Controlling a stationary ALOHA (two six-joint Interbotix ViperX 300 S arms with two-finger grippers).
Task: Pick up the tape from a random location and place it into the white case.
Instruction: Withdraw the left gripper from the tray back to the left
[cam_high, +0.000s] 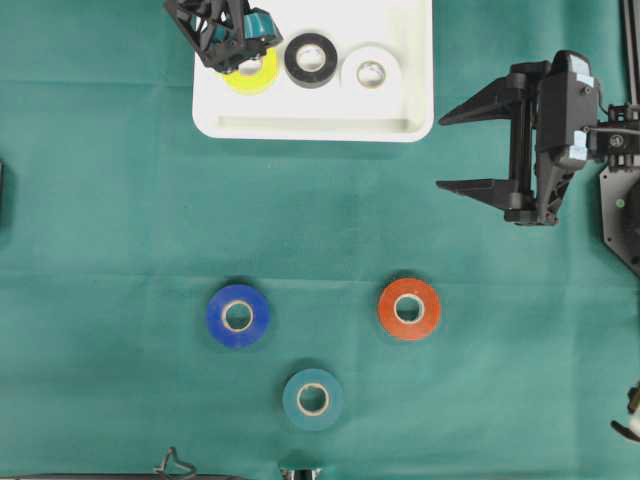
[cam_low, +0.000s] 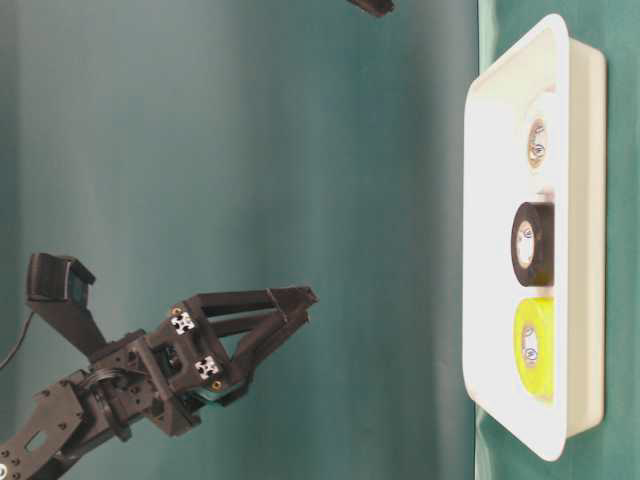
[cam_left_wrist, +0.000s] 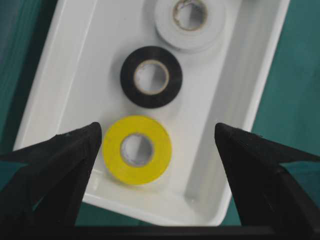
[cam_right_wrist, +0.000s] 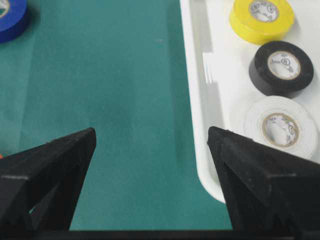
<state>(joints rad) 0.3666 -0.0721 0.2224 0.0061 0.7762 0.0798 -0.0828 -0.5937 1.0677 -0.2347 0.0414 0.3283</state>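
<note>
Overhead, my left end effector (cam_left_wrist: 155, 137) hangs spread above the yellow tape (cam_left_wrist: 137, 149) in the white case (cam_left_wrist: 75, 75); dropping carelessly could knock it.

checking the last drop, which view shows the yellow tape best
The left wrist view: the yellow tape lies flat and whole in the white case, between the open left hand. Overhead the hand half covers it, table-level shows it sideways, and the right wrist view catches it small at the top.
</note>
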